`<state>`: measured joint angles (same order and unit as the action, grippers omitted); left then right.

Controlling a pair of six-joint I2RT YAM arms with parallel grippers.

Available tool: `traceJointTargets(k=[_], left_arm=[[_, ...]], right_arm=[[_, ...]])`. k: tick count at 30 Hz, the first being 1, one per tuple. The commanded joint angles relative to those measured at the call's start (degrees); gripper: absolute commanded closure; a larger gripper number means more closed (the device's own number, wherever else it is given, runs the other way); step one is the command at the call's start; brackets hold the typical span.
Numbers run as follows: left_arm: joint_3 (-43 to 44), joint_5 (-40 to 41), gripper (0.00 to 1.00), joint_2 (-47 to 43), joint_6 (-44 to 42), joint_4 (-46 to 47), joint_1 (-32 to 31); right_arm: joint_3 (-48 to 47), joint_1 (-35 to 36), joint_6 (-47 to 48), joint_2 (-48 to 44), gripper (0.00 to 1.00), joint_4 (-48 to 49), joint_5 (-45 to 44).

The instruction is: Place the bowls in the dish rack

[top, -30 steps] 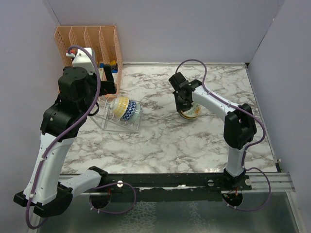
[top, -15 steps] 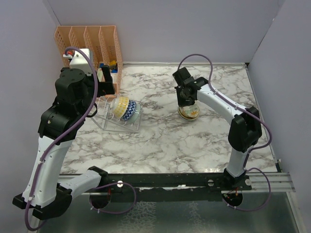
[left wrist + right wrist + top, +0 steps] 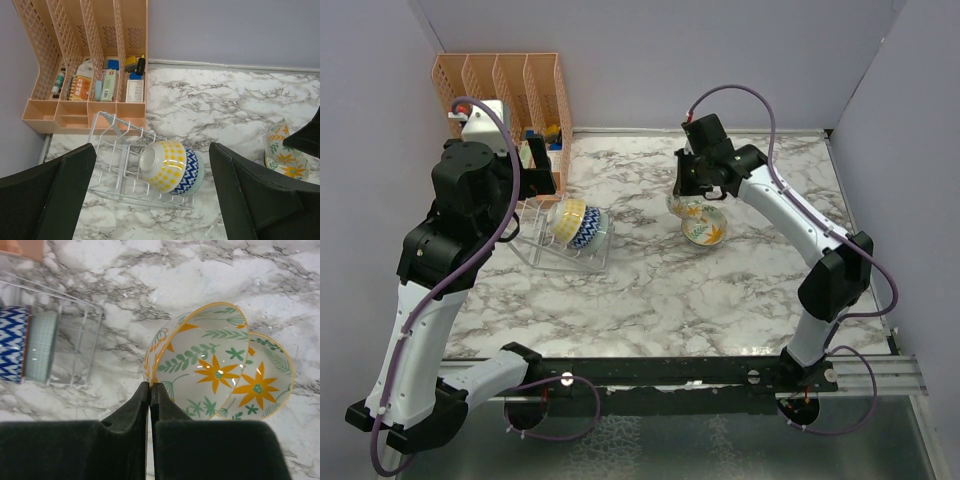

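Observation:
The clear dish rack [image 3: 548, 252] stands left of centre and holds a yellow-dotted bowl [image 3: 567, 219], a blue zigzag bowl [image 3: 589, 229] and a pale green bowl [image 3: 199, 175] on edge. My right gripper [image 3: 150, 385] is shut on the rim of a floral bowl [image 3: 200, 362] and holds it tilted above the table, beside a second floral bowl [image 3: 267, 385] that rests on the marble. In the top view the held bowl [image 3: 681, 207] hangs under the right gripper [image 3: 686, 192]. My left gripper [image 3: 151, 148] is open and empty, high above the rack [image 3: 117, 165].
An orange slotted file organiser [image 3: 505, 88] with small items stands in the back left corner, just behind the rack. Walls close the table at the left, back and right. The rack's left slots [image 3: 107, 145] hold nothing.
My right gripper has lifted the top floral bowl off the one beneath and carried it up and left, tilting it. The left arm has barely moved.

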<state>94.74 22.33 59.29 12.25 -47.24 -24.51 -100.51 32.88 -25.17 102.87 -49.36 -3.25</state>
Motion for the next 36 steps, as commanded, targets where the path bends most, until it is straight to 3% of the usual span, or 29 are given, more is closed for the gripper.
traceJointTargets(k=[1,6,13,20,36], left_arm=[[2.0,1.3,0.01,-0.3,-0.5,0.6,-0.4],[2.8,1.7,0.01,-0.1,-0.8,0.6,-0.4],[4.7,1.6,0.01,0.4,-0.5,0.2,-0.4],[5.0,1.6,0.01,0.5,-0.5,0.4,-0.4],[5.6,1.9,0.01,0.3,-0.8,0.5,-0.4]], right_arm=[[-2.9,0.1,-4.3,-4.7,0.99,8.6,9.6],[3.0,0.1,-16.2,-8.5,0.99,25.4,22.4],[10.8,0.5,-30.8,-9.1,0.99,49.0,29.9],[6.6,3.7,-37.1,-2.9,0.99,57.9,31.8],[6.8,10.5,-56.3,9.0,0.99,82.0,28.9]])
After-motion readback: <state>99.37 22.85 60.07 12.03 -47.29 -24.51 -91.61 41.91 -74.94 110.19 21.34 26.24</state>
